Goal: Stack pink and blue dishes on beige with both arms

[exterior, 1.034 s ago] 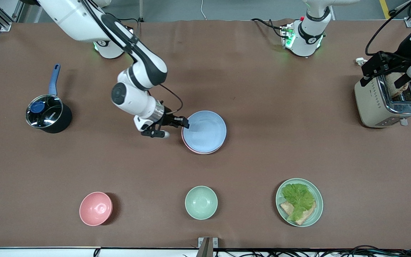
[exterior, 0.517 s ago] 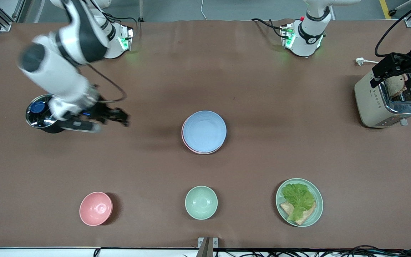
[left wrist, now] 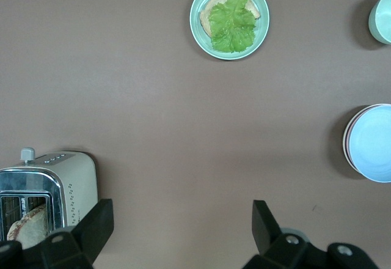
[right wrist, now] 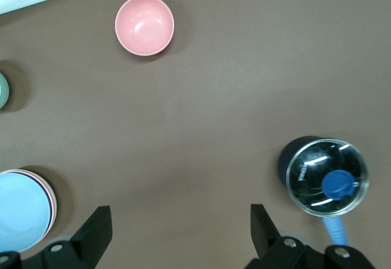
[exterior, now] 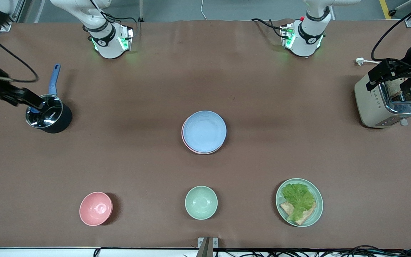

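The light blue plate (exterior: 204, 131) lies on top of a stack in the middle of the table, with the pink plate's rim (exterior: 184, 141) showing just under it. A pale beige rim shows beneath the pink one. The stack also appears in the left wrist view as the blue plate (left wrist: 372, 143) and in the right wrist view as the blue plate (right wrist: 21, 211). My right gripper (exterior: 11, 108) hangs open and holds nothing, up beside the pot at the right arm's end, well away from the stack. Over the toaster my left gripper (exterior: 387, 85) is open and holds nothing.
A black pot with a glass lid (exterior: 46, 114) stands at the right arm's end and a toaster holding bread (exterior: 387, 103) at the left arm's end. Nearest the front camera sit a pink bowl (exterior: 96, 208), a mint bowl (exterior: 201, 202) and a mint plate with lettuce and bread (exterior: 299, 202).
My right gripper has swung away from the edge of the plate stack to the pot at the table's end. The stack stayed put. The left gripper shifted slightly over the toaster.
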Controlling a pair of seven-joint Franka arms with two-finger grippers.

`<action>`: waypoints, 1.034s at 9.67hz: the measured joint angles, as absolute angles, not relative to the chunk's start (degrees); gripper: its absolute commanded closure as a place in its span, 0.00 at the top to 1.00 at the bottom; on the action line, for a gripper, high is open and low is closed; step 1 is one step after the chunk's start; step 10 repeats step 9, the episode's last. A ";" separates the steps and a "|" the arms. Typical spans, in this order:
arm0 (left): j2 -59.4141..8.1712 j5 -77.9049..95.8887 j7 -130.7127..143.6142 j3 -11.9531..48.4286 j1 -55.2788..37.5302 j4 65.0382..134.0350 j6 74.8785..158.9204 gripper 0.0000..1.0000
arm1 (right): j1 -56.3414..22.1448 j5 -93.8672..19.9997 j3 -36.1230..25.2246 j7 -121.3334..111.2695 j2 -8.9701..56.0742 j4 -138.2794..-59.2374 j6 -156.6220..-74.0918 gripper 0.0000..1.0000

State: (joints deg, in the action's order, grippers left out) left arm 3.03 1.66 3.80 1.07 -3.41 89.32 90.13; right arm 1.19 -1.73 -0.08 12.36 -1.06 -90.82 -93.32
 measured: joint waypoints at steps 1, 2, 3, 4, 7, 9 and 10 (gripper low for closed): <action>2.83 1.66 3.81 1.09 -3.41 89.31 90.13 1.00 | 1.19 -1.74 -1.70 9.27 -1.01 -88.93 -91.21 1.00; 2.69 1.66 3.80 1.13 -3.41 89.30 90.13 1.00 | 1.19 -1.74 -2.44 7.66 -0.90 -87.36 -89.43 1.00; 2.68 1.66 3.77 1.15 -3.42 89.30 90.08 1.00 | 1.05 -1.74 -2.45 7.36 -0.83 -85.88 -87.26 1.00; 2.68 1.66 3.45 1.17 -3.43 89.29 89.75 1.00 | 0.73 -1.75 -2.40 7.35 -0.82 -84.91 -85.94 1.00; 2.68 1.66 1.15 1.16 -3.43 89.28 89.11 1.00 | 0.57 -1.74 -2.63 7.28 -0.19 -84.58 -85.59 1.00; 2.68 1.64 1.14 1.16 -3.43 89.26 88.72 1.00 | 0.82 -1.74 -3.00 7.25 0.36 -84.58 -85.60 1.00; 2.68 1.64 1.14 1.16 -3.43 89.26 88.72 1.00 | 0.82 -1.74 -3.00 7.25 0.36 -84.58 -85.60 1.00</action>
